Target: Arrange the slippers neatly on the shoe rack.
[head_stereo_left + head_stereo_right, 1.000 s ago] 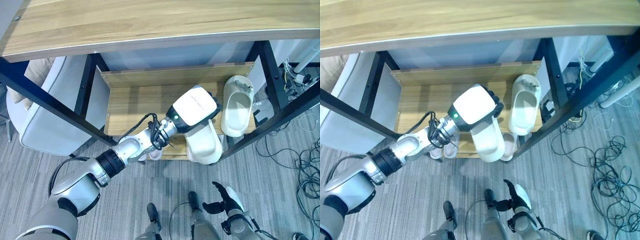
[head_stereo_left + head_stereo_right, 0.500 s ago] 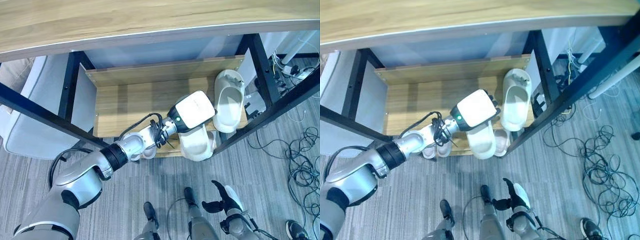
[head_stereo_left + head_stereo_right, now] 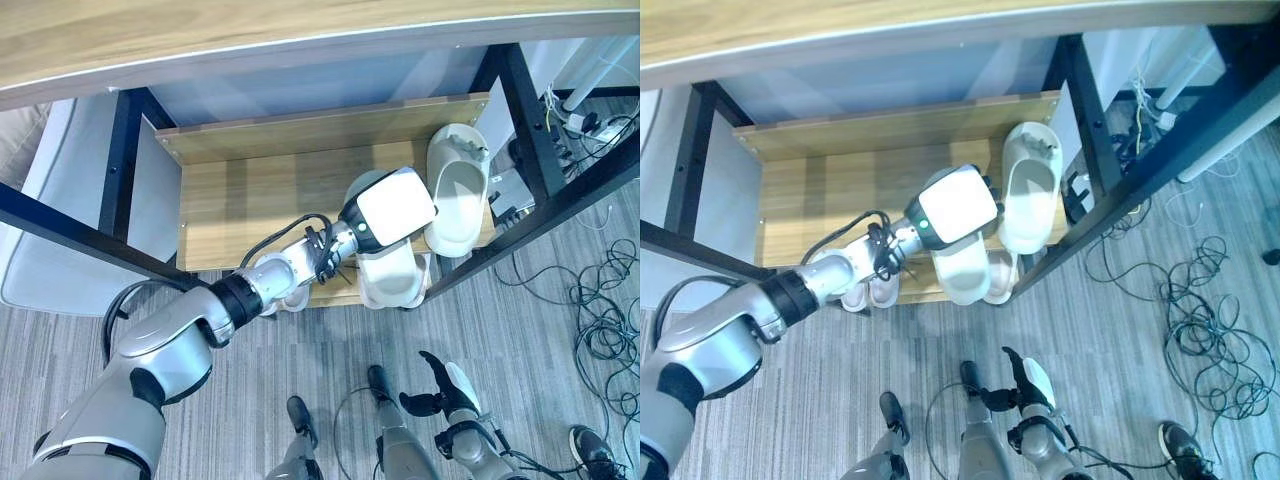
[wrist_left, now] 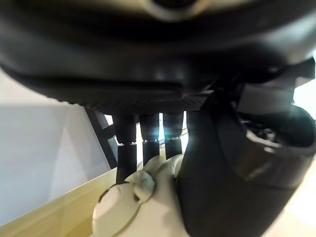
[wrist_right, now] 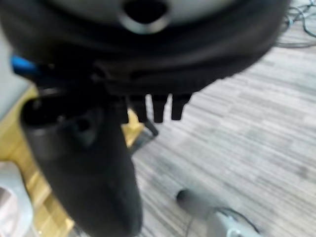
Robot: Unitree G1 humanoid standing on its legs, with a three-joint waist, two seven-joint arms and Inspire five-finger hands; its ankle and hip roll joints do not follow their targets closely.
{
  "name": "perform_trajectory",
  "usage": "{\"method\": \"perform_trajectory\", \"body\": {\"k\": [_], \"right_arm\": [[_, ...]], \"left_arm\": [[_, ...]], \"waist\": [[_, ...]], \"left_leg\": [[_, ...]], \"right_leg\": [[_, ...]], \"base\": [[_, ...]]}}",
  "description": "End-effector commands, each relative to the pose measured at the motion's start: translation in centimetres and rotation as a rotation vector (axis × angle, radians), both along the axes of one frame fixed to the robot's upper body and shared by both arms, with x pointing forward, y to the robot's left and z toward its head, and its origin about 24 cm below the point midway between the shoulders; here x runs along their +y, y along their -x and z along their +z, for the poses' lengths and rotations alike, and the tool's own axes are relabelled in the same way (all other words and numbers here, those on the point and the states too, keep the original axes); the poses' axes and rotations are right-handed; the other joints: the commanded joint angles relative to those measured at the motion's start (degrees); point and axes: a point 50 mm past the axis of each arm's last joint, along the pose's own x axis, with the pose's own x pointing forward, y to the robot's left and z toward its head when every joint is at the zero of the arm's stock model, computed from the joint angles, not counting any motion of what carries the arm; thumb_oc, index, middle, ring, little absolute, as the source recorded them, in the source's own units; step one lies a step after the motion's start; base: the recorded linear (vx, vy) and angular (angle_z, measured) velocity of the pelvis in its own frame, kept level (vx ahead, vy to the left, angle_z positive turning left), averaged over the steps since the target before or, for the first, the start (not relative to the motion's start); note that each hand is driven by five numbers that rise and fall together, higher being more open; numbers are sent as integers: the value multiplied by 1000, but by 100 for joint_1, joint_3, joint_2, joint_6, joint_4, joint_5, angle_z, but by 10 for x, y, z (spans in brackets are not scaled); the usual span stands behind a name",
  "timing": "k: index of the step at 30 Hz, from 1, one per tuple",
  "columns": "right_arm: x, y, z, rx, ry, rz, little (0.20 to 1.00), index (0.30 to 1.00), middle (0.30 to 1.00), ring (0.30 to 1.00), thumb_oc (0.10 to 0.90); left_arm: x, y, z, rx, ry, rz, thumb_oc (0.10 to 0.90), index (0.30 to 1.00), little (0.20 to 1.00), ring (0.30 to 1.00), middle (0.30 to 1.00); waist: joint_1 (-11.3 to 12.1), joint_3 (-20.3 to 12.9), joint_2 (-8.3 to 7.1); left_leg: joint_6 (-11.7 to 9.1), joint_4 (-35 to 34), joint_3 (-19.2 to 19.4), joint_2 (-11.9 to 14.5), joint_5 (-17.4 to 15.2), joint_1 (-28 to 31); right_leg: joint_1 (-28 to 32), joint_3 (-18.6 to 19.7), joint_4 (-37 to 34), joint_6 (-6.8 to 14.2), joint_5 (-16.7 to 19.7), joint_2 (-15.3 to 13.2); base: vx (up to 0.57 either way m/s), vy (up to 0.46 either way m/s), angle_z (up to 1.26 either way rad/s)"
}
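Reaching under the worktop (image 3: pixel 300 40) into the shoe rack (image 3: pixel 260 190), left hand (image 3: pixel 395 205) over the white slipper (image 3: pixel 390 278) that pokes past the rack's front edge. Fingers and thumb seen from the left wrist coming down onto the slipper's strap (image 4: pixel 148 197), thumb alongside; whether clamped on it or just resting, cannot tell, since the tips run out of sight behind the pale foam. Long axis of this slipper running front to back, heel end toward the robot and hanging off the shelf, toe end tucked under the palm. Lying just beside it on the right, the second slipper (image 3: pixel 455 205), further back on the shelf, also front to back, sole down, opening up. So the matching move, by judgement: pushing the held slipper straight back along its own length until level with its mate, keeping the narrow gap between them. Left hand plainly the nearer one; right hand (image 3: pixel 440 385) hanging low near the floor, fingers spread and relaxed, holding nothing. Shelf of pale wood, bare to the left, black steel posts at the corners. Another small pale pair (image 3: pixel 872 292) sitting on a lower level. Grey striped floor (image 3: pixel 250 400) below, cables (image 3: pixel 600 330) off to the right.
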Motion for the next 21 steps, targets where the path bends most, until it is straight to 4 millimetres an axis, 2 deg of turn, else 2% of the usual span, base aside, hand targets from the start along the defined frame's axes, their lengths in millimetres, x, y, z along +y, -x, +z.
{"method": "perform_trajectory", "body": {"k": [1, 11, 13, 18, 21], "right_arm": [[-19, -17, 20, -119, 33, -36, 900, 900, 900, 900, 800], [-26, -21, 24, -133, 16, -49, 900, 900, 900, 900, 800], [-27, -21, 25, -137, 13, -52, 900, 900, 900, 900, 800], [-30, -24, 29, -148, 1, -51, 900, 900, 900, 900, 800], [-28, -23, 29, -142, -8, -29, 900, 900, 900, 900, 800]], "left_arm": [[-12, -8, 79, -249, 97, -13, 400, 300, 300, 300, 300], [-24, -12, 107, -283, 46, 29, 400, 300, 300, 300, 300], [-25, -12, 109, -283, 40, 34, 800, 900, 900, 900, 900], [-22, -20, 119, -287, 53, 103, 800, 900, 900, 900, 900], [-12, -25, 134, -323, 75, 164, 800, 900, 900, 900, 900]], "waist": [[-110, 305, 92], [-260, 297, 136], [-268, 281, 136], [-311, 222, 116], [-337, 203, 98]], "left_leg": [[-265, 19, -263, 93, -484, 23], [-240, 19, -254, 0, -548, -2], [-238, 19, -250, 3, -555, -7], [-231, 19, -250, 3, -556, -19], [-234, 19, -253, 12, -555, -21]], "right_leg": [[-60, -275, 31, 497, -571, -92], [-143, -271, 72, 503, -534, -129], [-154, -269, 75, 504, -529, -130], [-172, -260, 75, 495, -527, -118], [-180, -253, 74, 497, -513, -115]], "base": [[14, 46, -7], [9, 41, -1], [0, 0, 0], [-5, 8, -2], [0, 0, 0]]}}
